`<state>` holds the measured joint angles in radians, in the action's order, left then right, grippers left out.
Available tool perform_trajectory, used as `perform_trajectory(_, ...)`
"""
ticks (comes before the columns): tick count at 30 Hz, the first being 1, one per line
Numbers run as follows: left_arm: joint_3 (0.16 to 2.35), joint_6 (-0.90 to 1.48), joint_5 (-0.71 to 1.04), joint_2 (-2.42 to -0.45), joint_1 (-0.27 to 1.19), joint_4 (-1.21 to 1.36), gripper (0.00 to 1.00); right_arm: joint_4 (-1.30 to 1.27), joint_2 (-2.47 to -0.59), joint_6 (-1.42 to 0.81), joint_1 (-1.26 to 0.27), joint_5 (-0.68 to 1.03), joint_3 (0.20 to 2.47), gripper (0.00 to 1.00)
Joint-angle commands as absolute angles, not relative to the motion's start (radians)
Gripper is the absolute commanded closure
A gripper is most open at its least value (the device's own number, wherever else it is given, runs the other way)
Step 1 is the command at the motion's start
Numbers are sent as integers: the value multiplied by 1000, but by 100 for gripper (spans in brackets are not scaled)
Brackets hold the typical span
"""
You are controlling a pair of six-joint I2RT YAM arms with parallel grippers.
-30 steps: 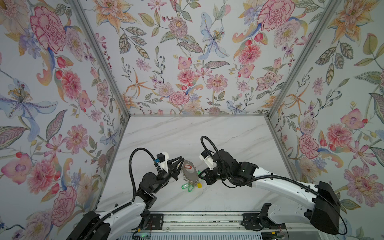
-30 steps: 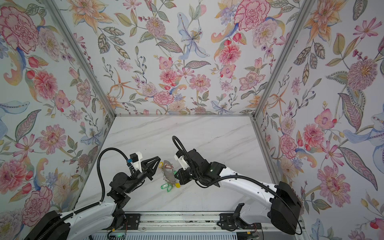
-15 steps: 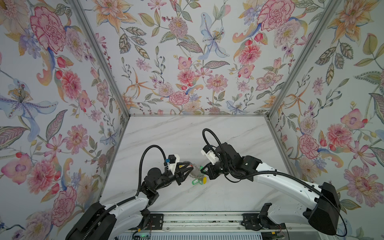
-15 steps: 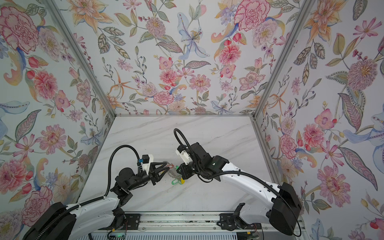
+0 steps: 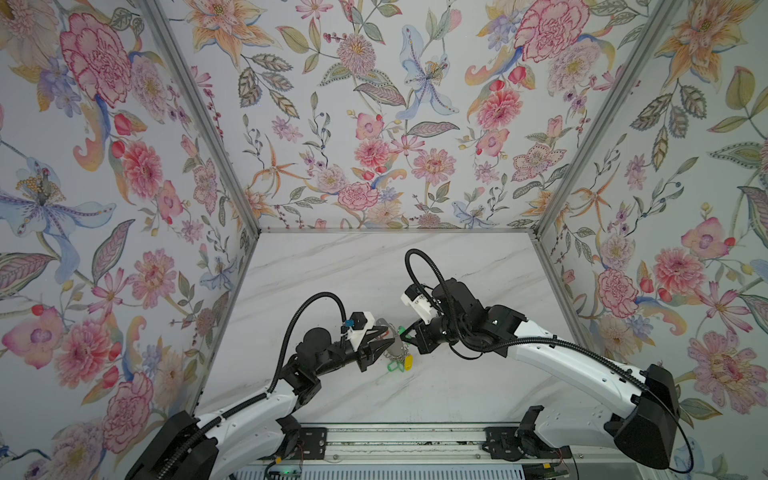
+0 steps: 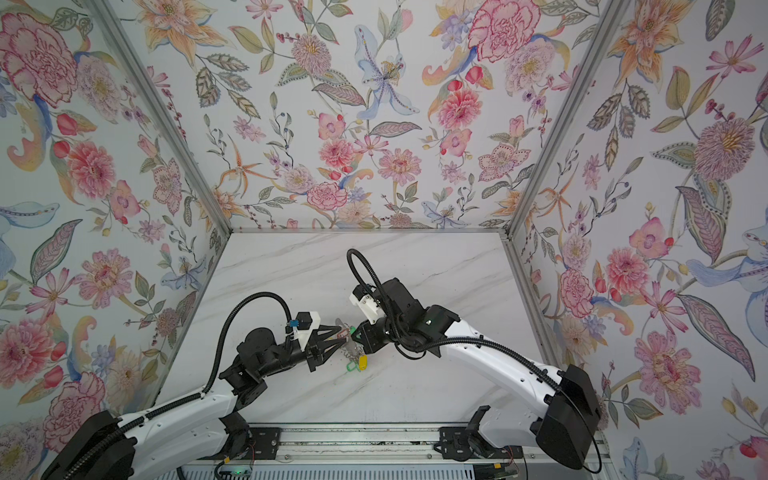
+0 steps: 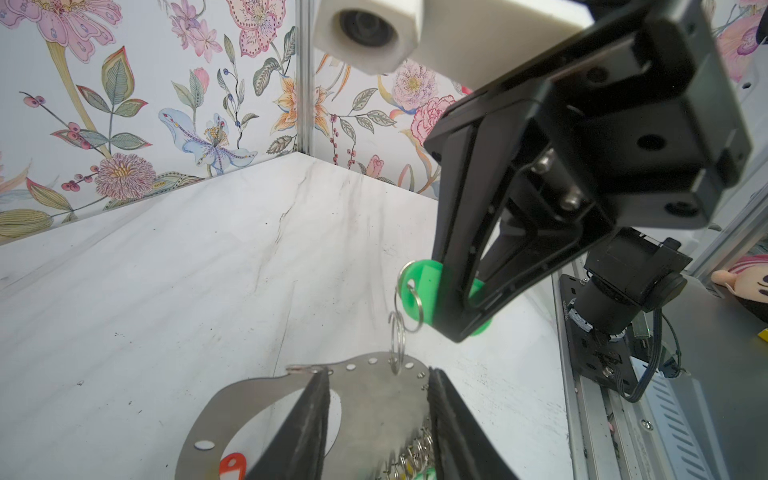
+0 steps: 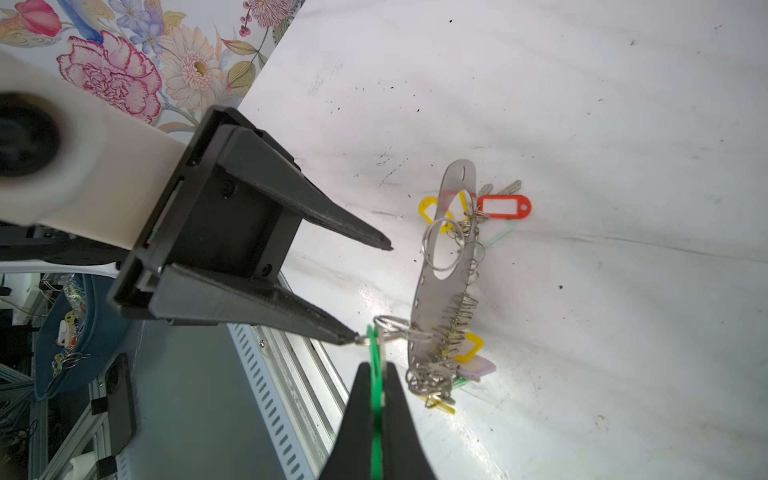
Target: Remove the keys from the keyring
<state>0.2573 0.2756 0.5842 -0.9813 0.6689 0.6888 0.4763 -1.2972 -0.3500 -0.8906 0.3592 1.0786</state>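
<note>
Grips smooth green plastic tag (image 7: pixel 424 282) in closed right end effector (image 8: pixel 376 374), dangling flat grey perforated steel keyring (image 8: pixel 432 291), bristling with wire rings and silvery keys (image 8: pixel 505 189), over marbled bench (image 8: pixel 582 124). Holds left end effector (image 8: pixel 370 291) open beside hoop, closer in than a second ago.

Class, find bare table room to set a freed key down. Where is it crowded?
Crowded: around the keyring, between left gripper and right gripper. Bare: the table from there back to the rear wall, and the strip between the tags and the front rail.
</note>
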Motion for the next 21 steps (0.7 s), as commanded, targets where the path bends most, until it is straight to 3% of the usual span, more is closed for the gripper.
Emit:
perform_trajectory(1,299,227,619,-982,685,659,58,476,-1313,-326,-885,390,1121,100)
perform_trajectory(8,328,219,601,-1007,695,667,62,479,-1322,-325,-890,397,1132,100)
perform_trajectory(12,328,218,595,-1033,699,669,74,480,-1314,-324,-889,391,1135,100)
perform_trajectory(16,323,221,588,-1030,702,671,79,480,-1302,-326,-887,388,1137,100)
perform_trajectory(21,330,211,577,-1017,703,648,98,480,-1295,-326,-884,387,1139,100)
